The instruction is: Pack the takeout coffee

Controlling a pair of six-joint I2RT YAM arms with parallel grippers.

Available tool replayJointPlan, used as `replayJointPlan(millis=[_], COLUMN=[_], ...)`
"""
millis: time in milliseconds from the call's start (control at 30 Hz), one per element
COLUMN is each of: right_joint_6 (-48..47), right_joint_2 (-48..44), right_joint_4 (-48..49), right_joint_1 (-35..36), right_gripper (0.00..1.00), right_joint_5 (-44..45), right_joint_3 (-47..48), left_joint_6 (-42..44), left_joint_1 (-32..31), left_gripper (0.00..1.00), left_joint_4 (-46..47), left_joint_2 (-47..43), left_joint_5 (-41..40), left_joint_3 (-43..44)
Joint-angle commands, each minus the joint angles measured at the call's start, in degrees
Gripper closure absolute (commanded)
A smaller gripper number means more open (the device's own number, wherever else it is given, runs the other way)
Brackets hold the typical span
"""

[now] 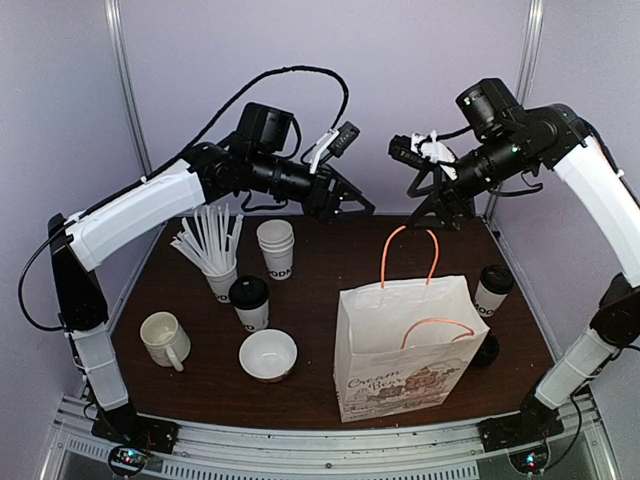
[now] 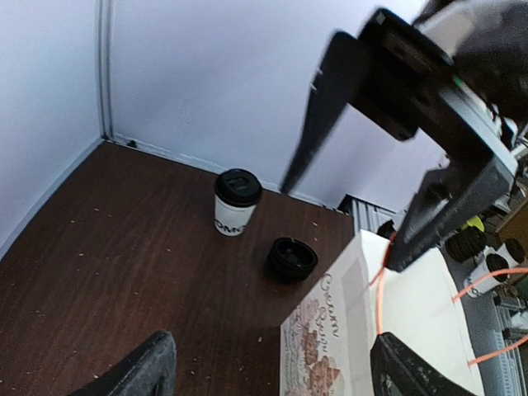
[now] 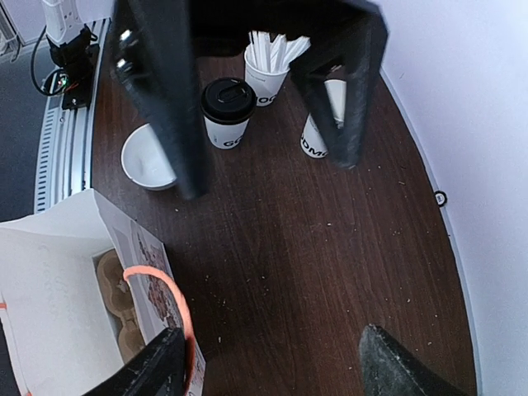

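Both arms hang high over the far half of the table [image 1: 320,270], and neither holds anything. The left gripper [image 1: 352,204] has its fingers spread wide, and so does the right gripper [image 1: 432,208]; the wrist views show only open air between each pair of fingers.

The takeout coffee is split across the table. The left lidded cup [image 1: 249,302] stands at about 7 o'clock from the left gripper, well below it and back towards the arm bases. The right lidded cup [image 1: 492,290] stands at about 5 o'clock from the right gripper, near the table's right edge. Each cup is on its own arm's side, so neither arm should need to cross the middle.

Both cups are upright with their long axis vertical. This probably calls for a grip from the side, across the cup wall under the lid.

The paper bag [image 1: 400,345] stands open between the two cups. It is just beside the right cup at that cup's 9 o'clock, and further off at the left cup's 3 to 4 o'clock. The right wrist view shows a cardboard carrier [image 3: 117,301] inside it.

The left cup is hemmed in, so a careless approach could knock its neighbours:
- the straw cup [image 1: 218,270] sits close at its 11 o'clock
- the stack of lidless cups [image 1: 276,248] is at its 1 o'clock
- the bowl [image 1: 268,355] is at its 6 o'clock

The right cup has freer sides and looks the easier first pick.
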Motion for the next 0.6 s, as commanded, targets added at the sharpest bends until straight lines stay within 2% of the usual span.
replayJointPlan(millis=[0, 233, 367, 500, 567], right_joint_6=[1.0, 0.6, 0.9, 1.6, 1.9], right_joint_2=[-1.8, -2.6, -3.8, -5.2, -5.7], right_joint_4=[-1.4, -3.4, -2.8, -1.6, -0.9], right_joint_1=[-1.2, -3.1, -5.0, -7.7, -9.0], right_gripper=[0.24, 0.23, 0.23, 0.23, 0.23], right_joint_5=[-5.0, -10.5, -10.5, -11.0, -10.9], right_joint_3=[1.7, 3.8, 3.5, 1.8, 1.0], left_joint_6=[3.0, 3.9, 1.8, 1.3, 1.3], left_joint_1=[-4.4, -7.1, -7.6, -7.6, -7.7], left_gripper=[0.14, 0.13, 0.20, 0.40, 0.59], left_joint_4=[-5.1, -6.7, -7.5, -7.4, -7.0], left_joint_2=[-0.1, 2.6, 6.0, 8.4, 8.9], left_joint_5=[5.1, 4.1, 3.2, 5.3, 5.5], left_joint_3=[0.9, 4.0, 7.6, 10.1, 10.9])
